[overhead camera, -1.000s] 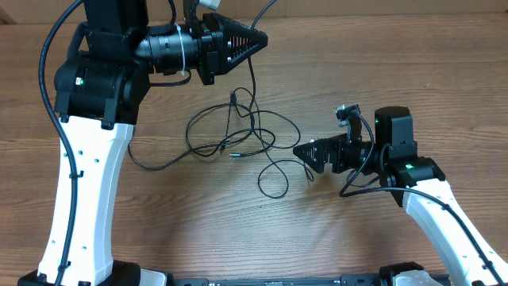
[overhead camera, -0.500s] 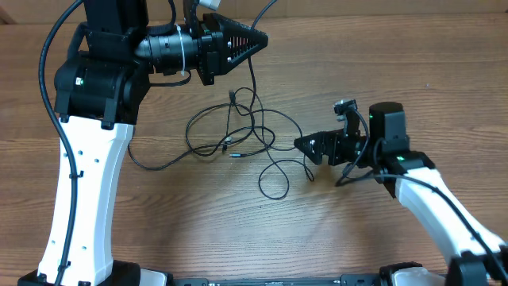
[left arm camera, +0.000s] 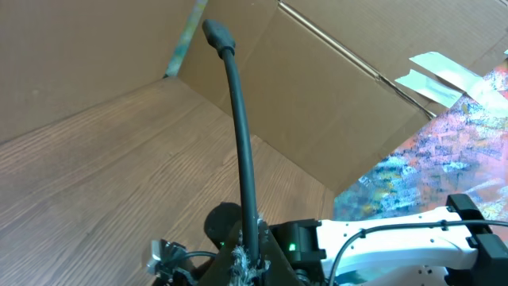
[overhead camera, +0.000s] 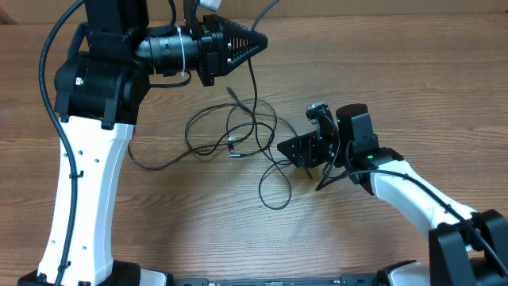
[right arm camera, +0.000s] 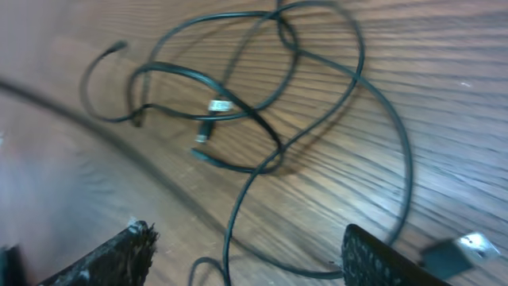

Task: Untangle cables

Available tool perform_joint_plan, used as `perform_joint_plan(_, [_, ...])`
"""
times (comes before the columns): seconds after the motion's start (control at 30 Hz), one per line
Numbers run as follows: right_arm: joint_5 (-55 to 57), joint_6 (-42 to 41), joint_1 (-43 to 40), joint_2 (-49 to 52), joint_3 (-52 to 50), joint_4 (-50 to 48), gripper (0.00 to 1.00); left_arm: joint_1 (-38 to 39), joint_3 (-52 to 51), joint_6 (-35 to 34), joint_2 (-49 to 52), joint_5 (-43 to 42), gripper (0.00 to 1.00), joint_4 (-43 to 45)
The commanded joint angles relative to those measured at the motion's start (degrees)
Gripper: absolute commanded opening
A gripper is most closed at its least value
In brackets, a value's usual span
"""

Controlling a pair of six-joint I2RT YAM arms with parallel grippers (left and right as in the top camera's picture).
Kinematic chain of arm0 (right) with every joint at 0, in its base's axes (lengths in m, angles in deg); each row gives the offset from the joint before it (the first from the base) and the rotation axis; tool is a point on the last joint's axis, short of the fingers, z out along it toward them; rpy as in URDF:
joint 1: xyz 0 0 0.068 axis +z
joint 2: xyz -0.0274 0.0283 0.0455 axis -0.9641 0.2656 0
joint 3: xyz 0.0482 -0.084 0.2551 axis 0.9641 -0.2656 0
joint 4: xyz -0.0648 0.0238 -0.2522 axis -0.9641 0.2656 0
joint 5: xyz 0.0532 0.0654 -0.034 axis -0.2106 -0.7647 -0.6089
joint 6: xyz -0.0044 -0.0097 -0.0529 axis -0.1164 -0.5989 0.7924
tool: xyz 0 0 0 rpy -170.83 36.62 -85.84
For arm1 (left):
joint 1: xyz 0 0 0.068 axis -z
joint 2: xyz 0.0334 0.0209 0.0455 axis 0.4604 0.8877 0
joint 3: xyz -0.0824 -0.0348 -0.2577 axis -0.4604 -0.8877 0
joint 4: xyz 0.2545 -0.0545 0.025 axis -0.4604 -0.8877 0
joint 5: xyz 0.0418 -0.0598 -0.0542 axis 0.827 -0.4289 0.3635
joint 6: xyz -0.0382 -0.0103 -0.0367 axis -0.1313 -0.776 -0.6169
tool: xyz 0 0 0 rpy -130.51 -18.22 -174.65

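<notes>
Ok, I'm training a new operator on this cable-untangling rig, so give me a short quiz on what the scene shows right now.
1. True or false: the right fingers are clamped shut.
2. Which fingers grip a cable? A) left fingers B) right C) neither
3. Fill in: the tangled cables lie on a ___ table.
Key: 1 false, they stand apart; 2 A; 3 wooden.

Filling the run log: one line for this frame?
left gripper: shut on cable | right gripper: open at tangle | tangle: not undone
</notes>
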Motion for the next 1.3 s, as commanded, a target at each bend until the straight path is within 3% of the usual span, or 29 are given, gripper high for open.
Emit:
perform_joint_plan(0.0, [4.15, 0.63, 0.33, 2.14, -0.31, -0.37, 0.72, -0.09, 1.25, -0.79, -0.13, -0.81, 0.04, -0.20])
perform_joint_plan(0.17, [4.11, 0.37, 0.33, 2.97, -0.31, 0.22, 0.74, -0.09, 1.25, -0.79, -0.13, 2.29, 0.05, -1.84])
perform_joint_plan(0.3, [4.17, 0.39, 0.33, 2.97, -0.31, 1.42, 0.75, -0.09, 1.25, -0.46, -0.13, 10.88, 0.04, -5.84])
perform_joint_plan(0.47, [6.80, 0.37, 0.33, 2.97, -0.31, 6.25, 0.79, -0.09, 1.25, -0.52, -0.13, 36.39, 0.04, -14.14])
perform_joint_plan(0.7, [11.52, 0.35, 0.33, 2.97, -0.31, 16.13, 0.79, -1.66, 1.25, -6.93, -0.13, 74.62, 0.04, -23.30])
perform_joint_plan(0.8, [14.58, 0.11, 0.33, 2.97, -0.31, 18.99, 0.79, -4.31, 1.25, -8.94, -0.13, 83.71, 0.04, -25.27])
perform_joint_plan(0.93, [23.41, -4.76, 0.15, 2.97, -0.31, 22.99, 0.79, -10.23, 1.25, -12.26, -0.13, 89.68, 0.04, -26.34])
perform_joint_plan(1.13, [42.29, -21.51, 0.13, 2.97, -0.31, 30.47, 0.75, -21.64, 1.25, -17.18, -0.13, 89.55, 0.06, -27.04])
perform_joint_plan(1.27, [46.12, -28.00, -0.85, 2.97, -0.31, 32.96, 0.75, -29.29, 1.25, -19.78, -0.13, 88.24, 0.06, -27.89])
